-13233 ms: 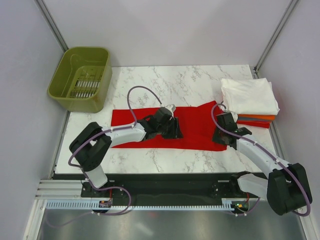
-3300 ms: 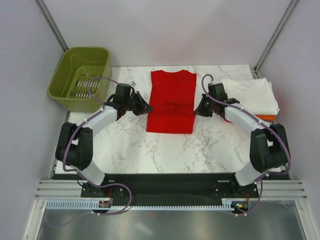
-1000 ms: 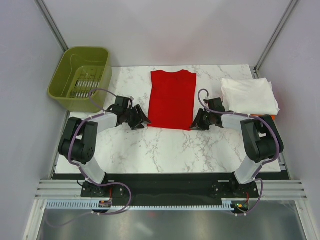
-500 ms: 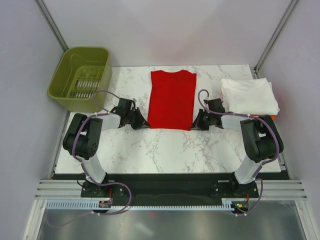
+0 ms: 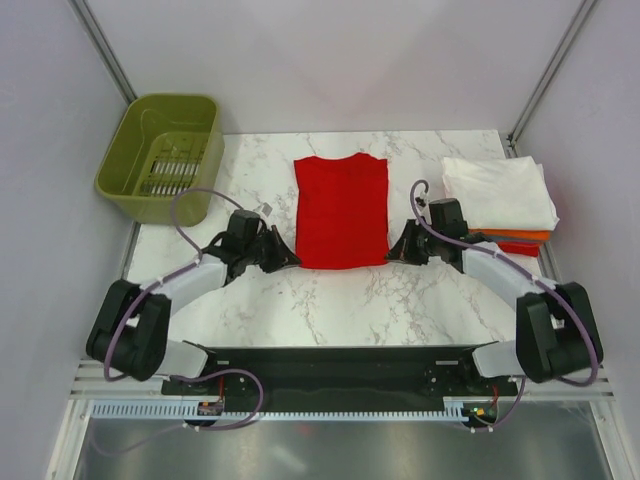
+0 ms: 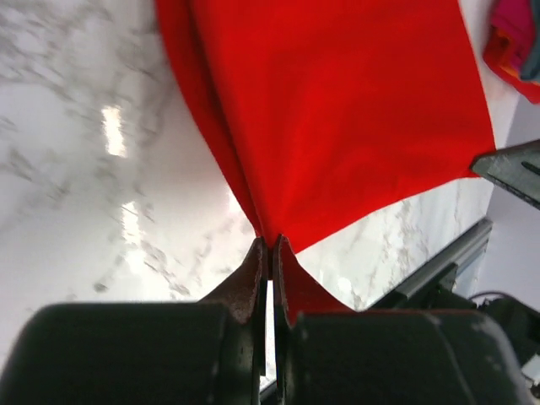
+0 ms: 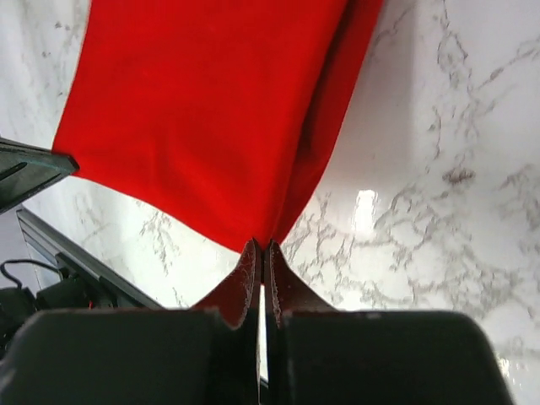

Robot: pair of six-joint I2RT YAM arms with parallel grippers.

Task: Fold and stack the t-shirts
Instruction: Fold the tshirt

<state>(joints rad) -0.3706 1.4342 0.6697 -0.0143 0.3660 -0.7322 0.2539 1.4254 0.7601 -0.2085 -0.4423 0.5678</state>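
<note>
The red t-shirt (image 5: 341, 212) is folded into a narrow rectangle, its near edge held up off the worktop (image 5: 330, 305) between the two sets of fingers, with its long axis running away from them, neckline at the far end and hem at the near end. Its near left corner is pinched in the closed left fingers (image 6: 249, 283) and its near right corner in the closed right fingers (image 7: 240, 291). Bare worktop is seen behind both, a stack of folded t-shirts (image 5: 500, 195) is found just outward of the right fingers, and a green basket (image 5: 165, 155) well beyond the left.
</note>
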